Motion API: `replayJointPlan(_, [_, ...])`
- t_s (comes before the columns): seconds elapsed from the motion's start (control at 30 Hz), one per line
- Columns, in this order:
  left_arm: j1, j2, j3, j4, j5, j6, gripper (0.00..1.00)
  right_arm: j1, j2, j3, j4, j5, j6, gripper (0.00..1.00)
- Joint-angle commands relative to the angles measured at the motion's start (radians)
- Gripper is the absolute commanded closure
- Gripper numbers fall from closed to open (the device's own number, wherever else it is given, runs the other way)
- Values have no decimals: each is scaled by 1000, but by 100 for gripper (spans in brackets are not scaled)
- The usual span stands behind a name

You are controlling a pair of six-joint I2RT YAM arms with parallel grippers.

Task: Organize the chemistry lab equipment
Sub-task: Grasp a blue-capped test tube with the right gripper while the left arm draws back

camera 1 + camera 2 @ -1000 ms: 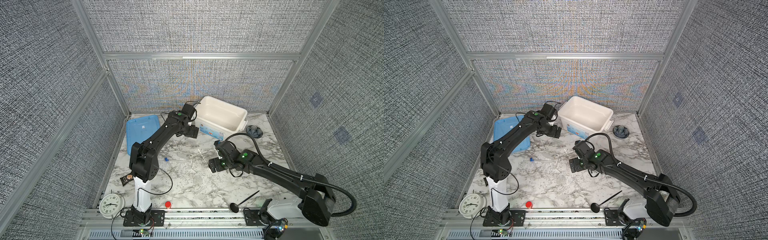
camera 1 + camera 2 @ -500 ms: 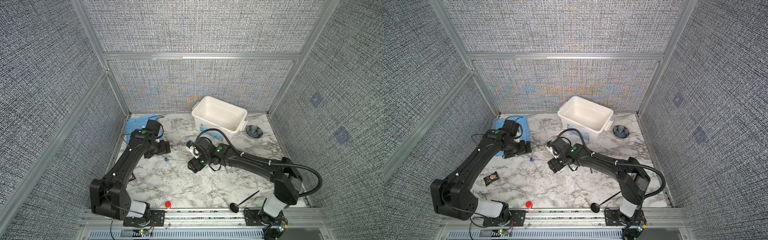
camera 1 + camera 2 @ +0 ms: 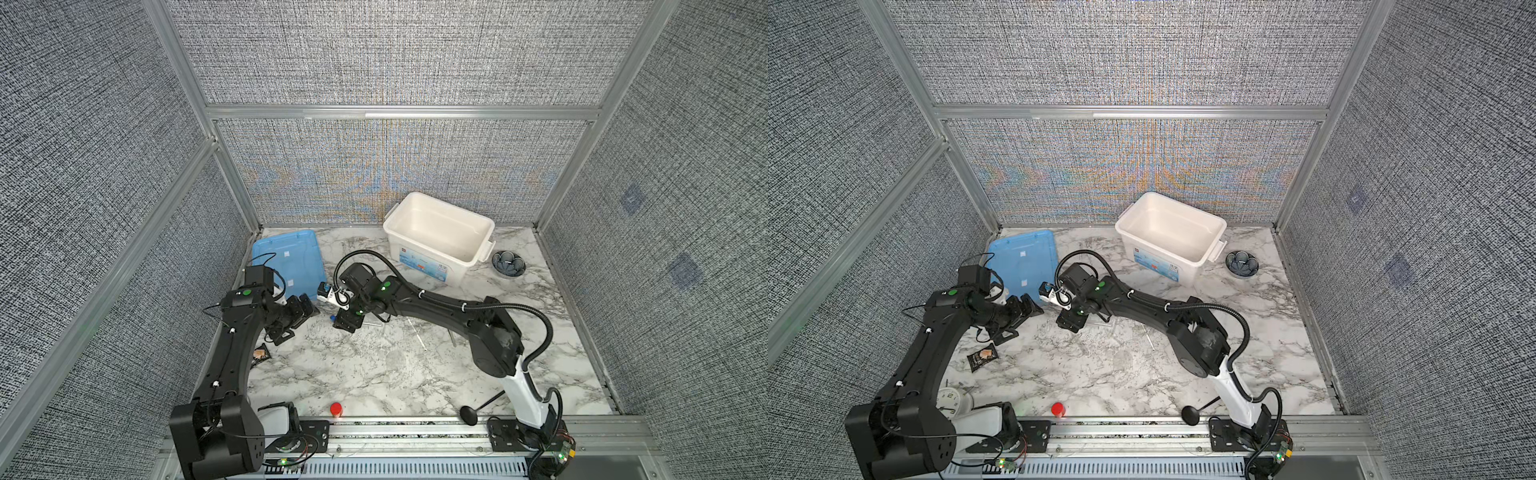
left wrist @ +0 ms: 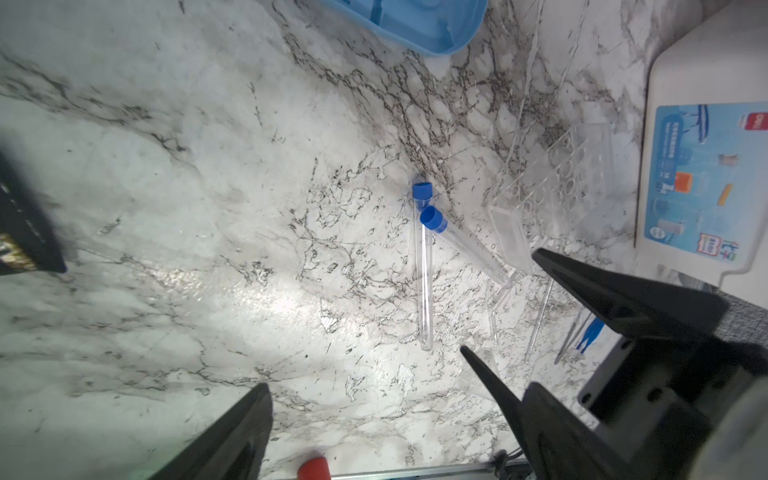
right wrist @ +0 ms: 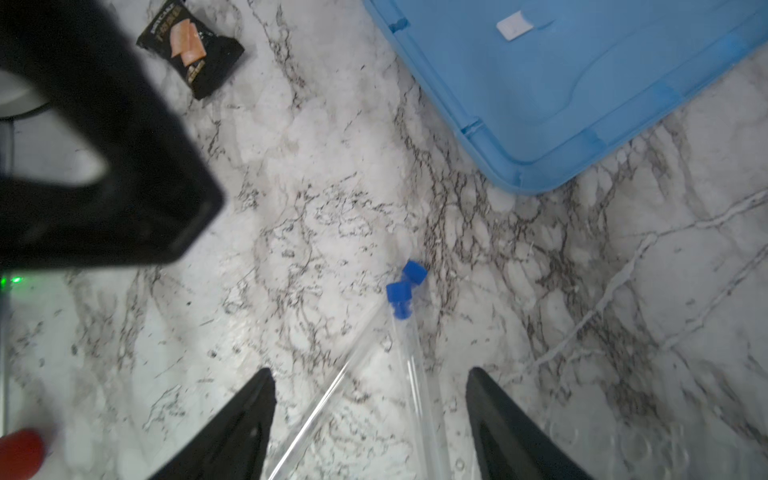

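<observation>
Reaching for test tubes on a white marble tabletop (image 3: 374, 374): the right gripper (image 5: 369, 370) hovers with its black fingers (image 5: 249, 424) spread and gripping nothing, one on either side of two clear plastic tubes with blue caps (image 4: 424, 282). The tubes lie flat in a V with their caps touching, near the corner of a light blue plastic lid (image 5: 582, 83). The left gripper (image 4: 362, 365) waits near them, fingers released and empty.

This looks like the start of a pick-up. The next move likely calls for lowering and closing on one tube alone, since the pair meet at the caps.

Counted: two tubes, one clear perforated rack (image 4: 561, 178) near a white plastic tub (image 3: 409, 249), one silver tweezers (image 4: 570, 338) and one dark blue forceps (image 4: 592, 332). There are at least two thin clear droppers (image 4: 540, 316), though their exact number is hard to tell.
</observation>
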Motion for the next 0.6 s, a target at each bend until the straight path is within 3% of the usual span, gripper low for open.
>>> replayJointPlan(0.0, [38,2,-6,12,68,-9,7,-3,58,84,-69,-48,-37,27])
replayJointPlan(0.17, [59,3,-38,42,88,-35,7,-6,138,170,-105,-77,-33,29])
replayJointPlan(0.57, [73,28,-64,72,109,-55,7,-15,259,302,-199,13,-83,44])
